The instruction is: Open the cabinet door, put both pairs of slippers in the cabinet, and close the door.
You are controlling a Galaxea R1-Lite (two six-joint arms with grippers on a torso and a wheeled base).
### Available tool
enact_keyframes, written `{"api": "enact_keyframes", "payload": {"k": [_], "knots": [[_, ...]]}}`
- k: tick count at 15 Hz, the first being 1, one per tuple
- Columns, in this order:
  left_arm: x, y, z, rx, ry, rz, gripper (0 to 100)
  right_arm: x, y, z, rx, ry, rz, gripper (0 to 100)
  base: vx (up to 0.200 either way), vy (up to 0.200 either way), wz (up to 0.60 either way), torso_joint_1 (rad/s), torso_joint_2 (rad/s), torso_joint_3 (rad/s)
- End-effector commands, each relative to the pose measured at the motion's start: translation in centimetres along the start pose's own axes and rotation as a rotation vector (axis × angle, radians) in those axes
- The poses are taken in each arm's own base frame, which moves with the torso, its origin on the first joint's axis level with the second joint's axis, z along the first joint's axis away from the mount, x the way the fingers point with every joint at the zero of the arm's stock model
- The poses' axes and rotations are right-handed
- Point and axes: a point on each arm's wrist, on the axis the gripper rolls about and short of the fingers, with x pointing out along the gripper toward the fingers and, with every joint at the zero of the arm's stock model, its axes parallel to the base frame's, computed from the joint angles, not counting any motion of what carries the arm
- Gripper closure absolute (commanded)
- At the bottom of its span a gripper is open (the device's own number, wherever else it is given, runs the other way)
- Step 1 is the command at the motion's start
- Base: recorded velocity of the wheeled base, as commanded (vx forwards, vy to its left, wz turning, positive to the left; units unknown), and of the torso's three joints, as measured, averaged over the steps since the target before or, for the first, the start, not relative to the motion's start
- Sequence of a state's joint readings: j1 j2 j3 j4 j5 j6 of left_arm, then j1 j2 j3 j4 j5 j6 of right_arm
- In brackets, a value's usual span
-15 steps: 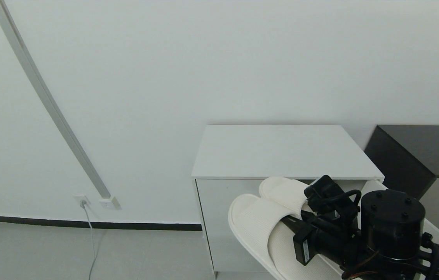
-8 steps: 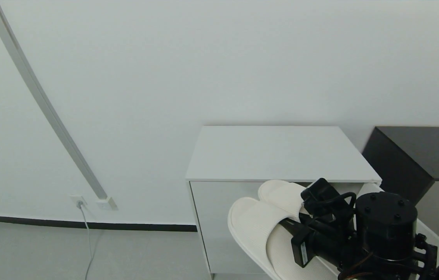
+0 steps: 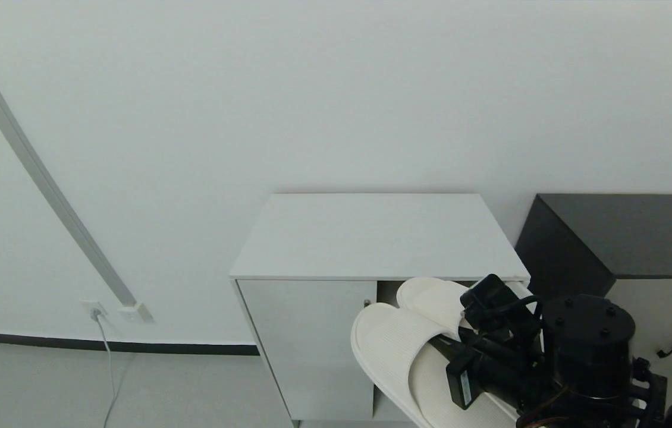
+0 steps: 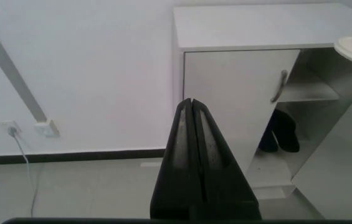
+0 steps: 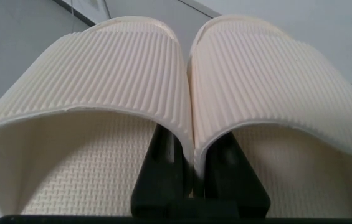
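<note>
Right gripper (image 5: pixel 191 162): You have it clenched on the pair of slippers (image 3: pixel 395 345). Its two fingers go in under the straps from the heel end. They pinch the two inner walls where the slippers meet.
Slippers: White with ribbed straps, they sit side by side and touch along their inner edges. The tool holds them off the floor. Their toes point away from it, tilted upward.
Cabinet (image 3: pixel 371 238): White, it stands straight ahead of the right gripper, beyond the slipper toes. From the head view the toes reach the upper edge of the open right half. You cannot tell whether they have crossed into it.
Closed door (image 3: pixel 306 339): It covers the cabinet's left half, just left of the held slippers. Its handle (image 4: pixel 280 86) sits at the edge next to the opening.
Open compartment (image 4: pixel 313 118): A shelf (image 4: pixel 306 93) crosses it, with a pair of dark shoes (image 4: pixel 281 132) below on the bottom.
Left gripper (image 4: pixel 191 106): Its fingers are pressed flat together with nothing between them. It points at the closed door, well apart from the slippers.
Dark cabinet (image 3: pixel 627 232): It stands just beside the white one, to the right gripper's right.
</note>
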State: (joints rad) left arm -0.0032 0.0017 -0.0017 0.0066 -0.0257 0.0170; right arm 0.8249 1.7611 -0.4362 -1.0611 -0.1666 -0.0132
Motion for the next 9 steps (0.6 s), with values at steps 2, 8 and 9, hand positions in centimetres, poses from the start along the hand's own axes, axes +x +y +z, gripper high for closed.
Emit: {"api": "enact_keyframes", "payload": {"k": [2, 8, 9], "knots": [[0.0, 0.0, 0.0, 0.0, 0.0, -0.002, 100, 0.07, 0.02, -0.23, -0.002, 0.009, 0.0, 100, 0.0, -0.2, 0.0, 0.005, 0.0, 0.002], [0.0, 0.0, 0.0, 0.0, 0.0, -0.002, 100, 0.07, 0.07, -0.3, -0.003, 0.012, 0.001, 100, 0.0, 0.0, 0.0, 0.0, 0.0, 0.0], [0.0, 0.0, 0.0, 0.0, 0.0, -0.002, 100, 0.05, 0.06, -0.34, -0.003, 0.014, 0.001, 100, 0.0, 0.0, -0.6, 0.002, 0.0, 0.002]]}}
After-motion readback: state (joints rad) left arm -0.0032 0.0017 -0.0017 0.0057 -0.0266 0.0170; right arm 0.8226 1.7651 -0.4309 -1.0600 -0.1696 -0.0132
